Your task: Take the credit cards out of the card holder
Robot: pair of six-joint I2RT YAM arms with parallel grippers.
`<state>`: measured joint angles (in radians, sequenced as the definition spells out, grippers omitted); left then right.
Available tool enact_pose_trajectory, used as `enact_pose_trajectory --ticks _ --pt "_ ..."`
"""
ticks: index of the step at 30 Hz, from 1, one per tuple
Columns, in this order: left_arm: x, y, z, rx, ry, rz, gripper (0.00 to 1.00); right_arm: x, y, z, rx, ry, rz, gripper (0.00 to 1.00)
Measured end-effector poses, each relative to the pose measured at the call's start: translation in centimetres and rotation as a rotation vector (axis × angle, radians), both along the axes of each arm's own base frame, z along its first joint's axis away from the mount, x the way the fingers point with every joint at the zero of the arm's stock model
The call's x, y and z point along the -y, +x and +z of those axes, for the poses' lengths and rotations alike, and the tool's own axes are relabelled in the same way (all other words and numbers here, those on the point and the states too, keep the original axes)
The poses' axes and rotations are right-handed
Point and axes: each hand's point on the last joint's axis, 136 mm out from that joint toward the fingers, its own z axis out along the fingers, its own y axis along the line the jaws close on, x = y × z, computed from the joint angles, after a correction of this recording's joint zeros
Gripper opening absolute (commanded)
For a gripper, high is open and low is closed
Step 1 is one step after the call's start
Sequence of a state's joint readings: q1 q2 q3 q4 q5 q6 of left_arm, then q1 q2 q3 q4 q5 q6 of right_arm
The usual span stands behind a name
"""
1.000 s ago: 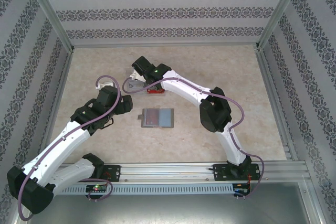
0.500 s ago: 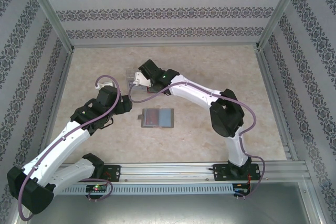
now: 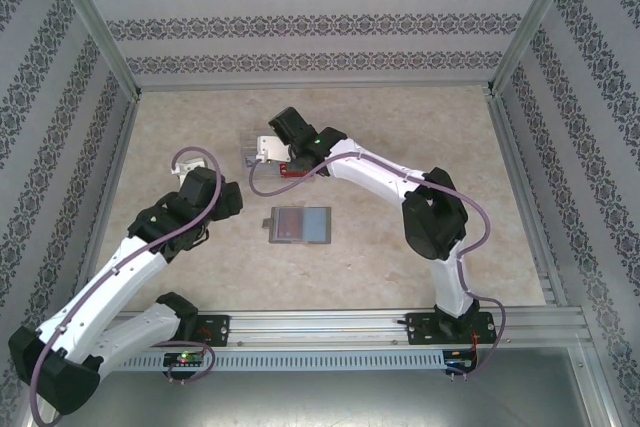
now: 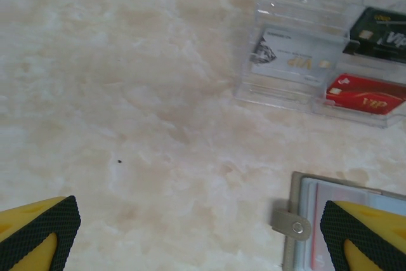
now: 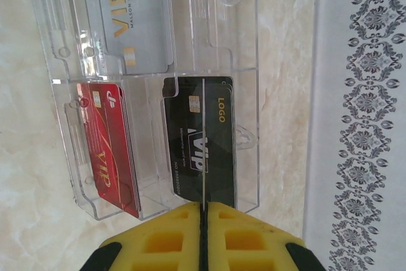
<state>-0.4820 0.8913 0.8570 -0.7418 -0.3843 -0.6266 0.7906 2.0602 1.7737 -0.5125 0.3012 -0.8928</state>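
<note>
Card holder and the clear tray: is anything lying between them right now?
No. In the left wrist view, the stretch of marbled table between the clear tray and the card holder is bare.

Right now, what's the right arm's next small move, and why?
Probably open the right gripper to release. Its jaws are shut on a thin card, seen edge-on, hanging over the compartment of the clear tray that holds the black card.
</note>
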Motion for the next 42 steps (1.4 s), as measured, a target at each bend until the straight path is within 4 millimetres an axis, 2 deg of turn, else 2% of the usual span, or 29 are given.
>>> enact_pose_trajectory --ticks 4,9,27,33,42 --pt "-1.0 -0.5 0.9 0.038 0.004 0.041 1.00 0.2 0.4 -0.8 -0.010 -0.013 -0.003 0.00" --pt "-1.5 -0.7 0.9 0.035 0.014 0.067 1.00 0.2 0.5 -1.6 -0.020 -0.024 0.000 0.00" --pt "-1.7 -0.6 0.5 0.022 0.024 0.076 1.00 0.1 1.4 -3.0 -0.029 -0.040 0.000 0.00" --pt "-1.8 -0.6 0.5 0.020 0.023 0.079 1.00 0.9 2.0 -3.1 -0.024 -0.047 -0.022 0.00" --pt "-1.8 -0.5 0.3 0.011 0.024 0.081 1.00 0.9 2.0 -3.0 -0.023 -0.046 -0.022 0.01"
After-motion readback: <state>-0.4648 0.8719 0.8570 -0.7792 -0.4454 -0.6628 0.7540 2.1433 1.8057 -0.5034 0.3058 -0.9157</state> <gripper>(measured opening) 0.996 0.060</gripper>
